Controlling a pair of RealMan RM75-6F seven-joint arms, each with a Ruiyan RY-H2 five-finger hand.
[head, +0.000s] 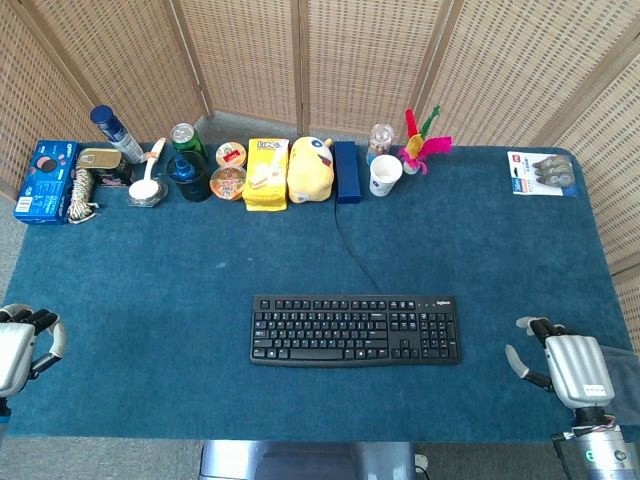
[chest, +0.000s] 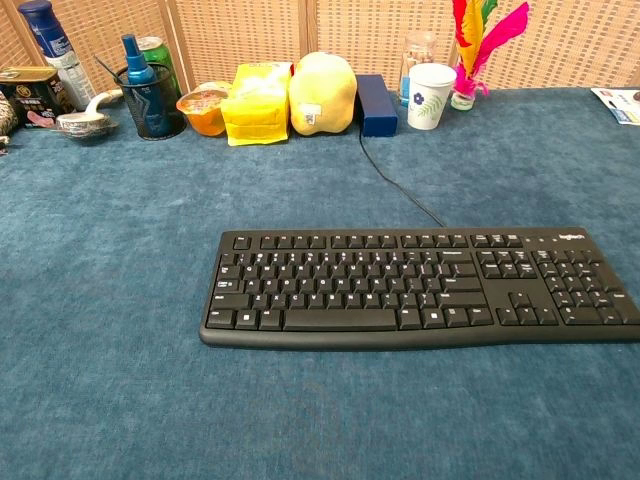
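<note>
One tabletop (head: 150, 300), blue carpet-like cover, fills the frame. One keyboard (head: 355, 329): black, full-size with number pad, lying flat at lower centre, its cable (head: 345, 240) running up to a dark blue box (head: 346, 171) in the back row. Two hands. Left hand (head: 18, 345) at lower left edge, fingers curled in, holding nothing. Right hand (head: 560, 368) at lower right, fingers apart, holding nothing. Both well apart from the keyboard, which sits between them. Smaller stuff along the top edge: one yellow packet (head: 266, 173), one yellow plush toy (head: 311, 169), one paper cup (head: 385, 174), one blister pack (head: 541, 172) at upper right.
</note>
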